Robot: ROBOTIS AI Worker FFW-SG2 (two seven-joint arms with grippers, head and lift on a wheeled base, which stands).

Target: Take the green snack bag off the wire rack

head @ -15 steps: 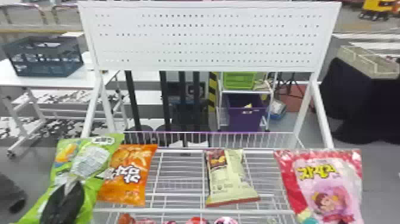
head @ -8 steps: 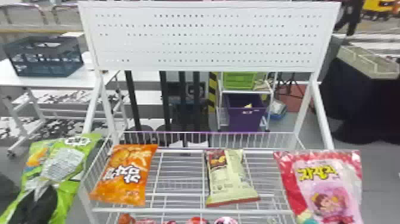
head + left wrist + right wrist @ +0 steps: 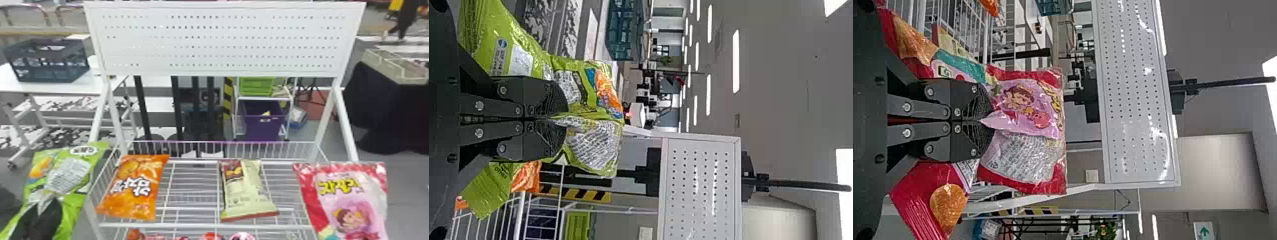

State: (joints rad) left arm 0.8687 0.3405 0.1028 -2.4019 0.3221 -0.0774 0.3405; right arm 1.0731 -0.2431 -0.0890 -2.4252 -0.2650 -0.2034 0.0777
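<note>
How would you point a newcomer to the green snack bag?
Find the white wire rack in the head view. Beside its left end, the left gripper pinches the green snack bag. Unlike the neighbouring orange bag lying on the rack, it is green and gripped.

The left claw (image 3: 46, 202) is black. Behind the right claw's (image 3: 984, 120) textured tips (image 3: 983, 104), round silver screws (image 3: 906, 107) stud dark-grey links (image 3: 920, 109).
</note>
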